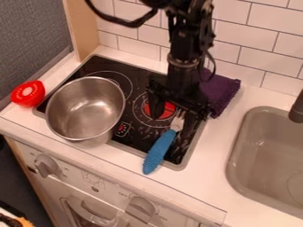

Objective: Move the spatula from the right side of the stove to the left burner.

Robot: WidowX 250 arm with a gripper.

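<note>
We are seeing the spatula (158, 153) lying slantwise at the right side of the stove (140, 137), its pale head pointing back toward the wall and its blue handle reaching over the front edge, above the bench (216, 148). We are finding the hand (172, 126) hanging over that head, its two black fingers standing apart, with the head showing between them. Whether either finger is touching it, we cannot tell.

Behind the head and toward the left, we are seeing the right burner (168, 108) showing its red centre, partly hidden by the hand. Farther left, a steel pot (86, 108) is covering much of the left burner (121, 80), part of whose ring is showing behind the rim.

Beyond the stove's left edge, a red toy piece (28, 93) with a pale centre is resting near the pot. Behind the hand, toward the right, a purple cloth (223, 95) is lying beside the stove, and farther right we are seeing the grey sink (237, 148) with its dark faucet (297, 108).
</note>
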